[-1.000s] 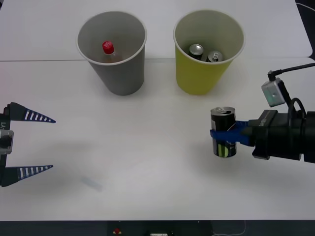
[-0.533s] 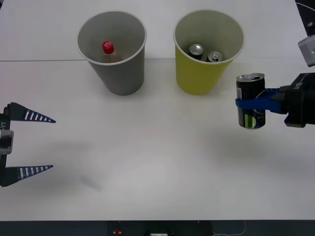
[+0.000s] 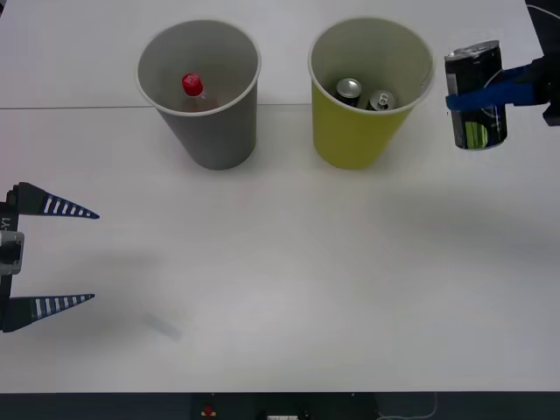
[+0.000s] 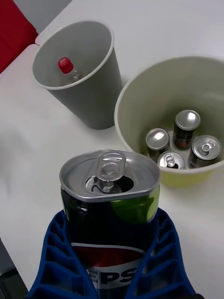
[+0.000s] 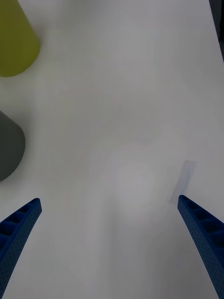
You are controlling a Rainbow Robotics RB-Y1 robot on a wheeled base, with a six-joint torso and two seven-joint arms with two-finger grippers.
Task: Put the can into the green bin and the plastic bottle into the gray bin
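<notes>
i have the can (image 3: 475, 96) clamped upright in the right hand (image 3: 490, 94), lifted off the tabletop (image 3: 280, 262) just beside the green bin (image 3: 367, 131), outside its rim. to drop it cleanly i want it centred over the opening before the fingers part — other cans already lie inside. the plastic bottle (image 3: 193, 88) sits in the gray bin (image 3: 206, 131). the left hand (image 3: 48, 255) waits spread wide at the near left edge. the right arm is cut off by the frame.
</notes>
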